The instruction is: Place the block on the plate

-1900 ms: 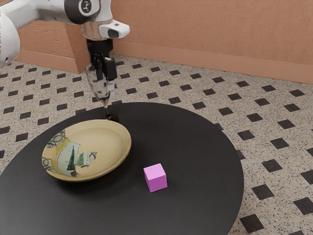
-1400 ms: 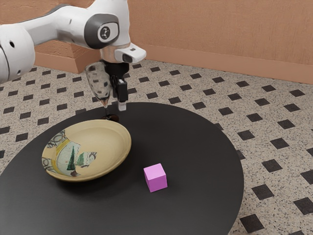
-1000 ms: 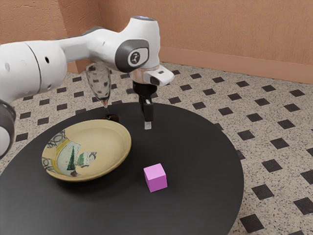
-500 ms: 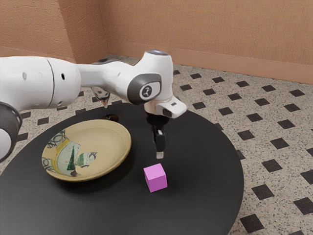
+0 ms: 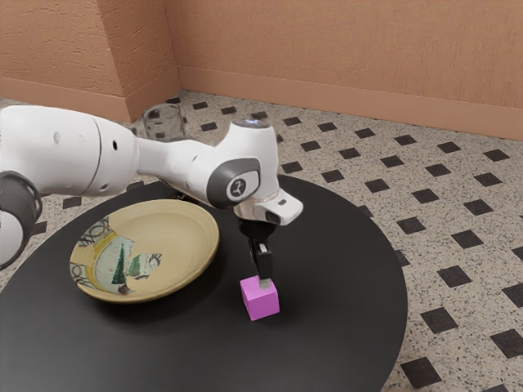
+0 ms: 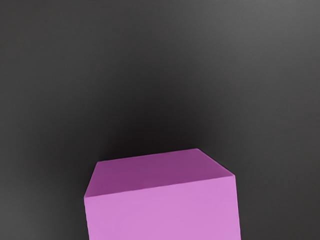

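Observation:
My gripper (image 5: 263, 284) is low over the table, its tip overlapping the top of the pink block (image 5: 261, 304) in the exterior view; whether the two touch is unclear, and the far finger's side is hidden. The block rests upright on the black table. In the wrist view the block (image 6: 162, 212) appears large at the lower edge, just under the hand. A wide tan plate (image 5: 184, 245) with a painted tree pattern lies to the block's left in the exterior view, apart from it.
Behind the arm's forearm, past the plate, stands a clear wine glass (image 5: 163, 122), partly hidden. The round black table (image 5: 343, 269) curves away at the exterior view's right, with tiled floor beyond its edge.
My gripper has come from beside the glass toward the exterior view's right and down, reaching the block's top. The block and plate have stayed where they were.

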Robot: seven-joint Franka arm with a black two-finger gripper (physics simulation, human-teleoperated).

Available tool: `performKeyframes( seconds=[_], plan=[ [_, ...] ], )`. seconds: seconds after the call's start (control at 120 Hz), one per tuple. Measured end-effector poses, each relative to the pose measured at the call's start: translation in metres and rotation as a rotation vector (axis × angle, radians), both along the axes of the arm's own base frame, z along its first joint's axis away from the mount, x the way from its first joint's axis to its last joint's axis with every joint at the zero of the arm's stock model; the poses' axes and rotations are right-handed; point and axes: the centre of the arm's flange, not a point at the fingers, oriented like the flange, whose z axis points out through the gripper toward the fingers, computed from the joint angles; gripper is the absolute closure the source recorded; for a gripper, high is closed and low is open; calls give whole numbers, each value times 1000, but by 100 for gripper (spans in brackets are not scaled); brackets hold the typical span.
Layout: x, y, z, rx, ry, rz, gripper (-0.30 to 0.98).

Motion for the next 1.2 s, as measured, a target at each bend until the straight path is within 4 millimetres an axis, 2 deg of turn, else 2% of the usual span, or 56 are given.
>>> performKeyframes(
  seconds=[0.233, 0.375, 0.508, 0.583, 0.817, 0.983, 1.2],
  plan=[
    [-2, 0, -21, -7, 2, 15, 0],
    [-7, 2, -45, -10, 25, 27, 0],
    [-7, 3, -55, -13, 29, 36, 0],
    [-8, 5, -57, -16, 30, 44, 3],
    [-8, 5, -58, -19, 28, 57, 24],
    [-8, 5, -58, -17, 24, 62, 26],
    [-7, 4, -43, -15, 6, 61, 32]
  ],
)
